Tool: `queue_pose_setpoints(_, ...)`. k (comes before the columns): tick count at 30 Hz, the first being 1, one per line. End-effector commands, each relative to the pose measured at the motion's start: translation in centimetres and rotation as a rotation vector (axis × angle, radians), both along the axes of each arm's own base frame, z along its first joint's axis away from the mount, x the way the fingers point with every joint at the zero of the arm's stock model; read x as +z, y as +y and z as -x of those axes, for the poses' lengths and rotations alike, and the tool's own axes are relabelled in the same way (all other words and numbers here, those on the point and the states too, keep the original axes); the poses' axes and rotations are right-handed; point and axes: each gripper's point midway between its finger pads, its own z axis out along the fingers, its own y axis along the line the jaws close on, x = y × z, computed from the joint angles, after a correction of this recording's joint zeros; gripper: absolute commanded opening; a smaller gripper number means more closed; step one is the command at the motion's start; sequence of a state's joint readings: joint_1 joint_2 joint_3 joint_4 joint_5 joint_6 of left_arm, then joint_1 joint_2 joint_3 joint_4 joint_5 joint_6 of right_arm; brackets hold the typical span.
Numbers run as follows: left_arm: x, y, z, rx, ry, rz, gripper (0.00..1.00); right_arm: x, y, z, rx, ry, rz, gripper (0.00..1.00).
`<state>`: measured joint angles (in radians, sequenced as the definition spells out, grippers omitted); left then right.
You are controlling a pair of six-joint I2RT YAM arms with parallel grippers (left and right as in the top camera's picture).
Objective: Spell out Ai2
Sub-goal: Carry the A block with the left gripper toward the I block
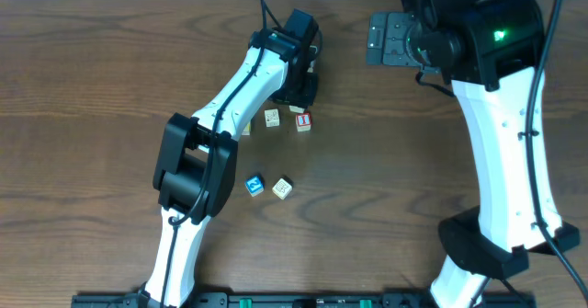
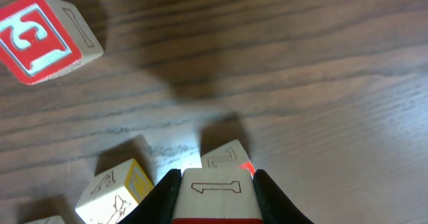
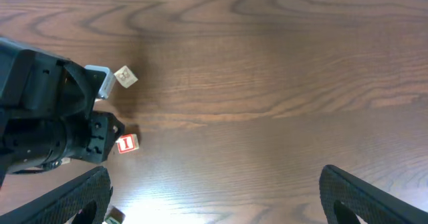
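Observation:
My left gripper point(image 2: 215, 200) is shut on a pale wooden block point(image 2: 215, 189) that has an outlined "1" on its face and a red edge. In the overhead view the left gripper point(image 1: 297, 89) is at the back centre, and the held block is hidden under it. A red "I" block point(image 1: 303, 121) and a tan block point(image 1: 272, 118) lie just in front of it. A blue block point(image 1: 254, 185) and another tan block point(image 1: 282, 188) lie nearer the front. My right gripper point(image 3: 214, 200) is open and empty, raised at the back right point(image 1: 390, 37).
In the left wrist view, a yellow-sided block with a drawing point(image 2: 117, 190) lies left of the jaws. A pale block point(image 2: 224, 156) sits just beyond them, and a red letter block point(image 2: 43, 37) is at the far left. A yellowish block point(image 1: 245, 127) peeks from under the left arm.

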<state>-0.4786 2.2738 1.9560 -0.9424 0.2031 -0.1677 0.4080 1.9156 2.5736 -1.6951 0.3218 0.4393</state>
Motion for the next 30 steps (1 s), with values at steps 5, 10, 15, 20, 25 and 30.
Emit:
queue_pose_setpoints(5, -0.6, 1.1, -0.3, 0.096, -0.017, -0.042, 0.06, 0.3, -0.4, 0.3, 0.003, -0.006, 0.011, 0.99)
queue_pose_setpoints(10, -3.1, 1.5, 0.4, 0.131, 0.005, -0.044, 0.06, 0.2, 0.0, 0.4, 0.013, 0.001, -0.005, 0.99)
queue_pose_setpoints(15, -3.8, 1.8, 0.5, 0.143, 0.000, -0.057, 0.06, 0.2, 0.0, 0.4, 0.013, 0.001, -0.005, 0.99)
queue_pose_setpoints(20, -3.8, 1.8, 0.5, 0.143, 0.000, -0.058, 0.06, 0.2, 0.0, 0.4, 0.013, 0.001, -0.005, 0.99)
queue_pose_setpoints(25, -3.8, 1.9, 0.6, 0.143, 0.004, -0.058, 0.06, 0.2, 0.0, 0.4, 0.013, 0.001, -0.006, 0.99)
queue_pose_setpoints(30, -3.6, 1.9, 0.2, 0.147, -0.004, -0.052, 0.06, 0.2, 0.0, 0.4, 0.013, 0.001, -0.006, 0.99)
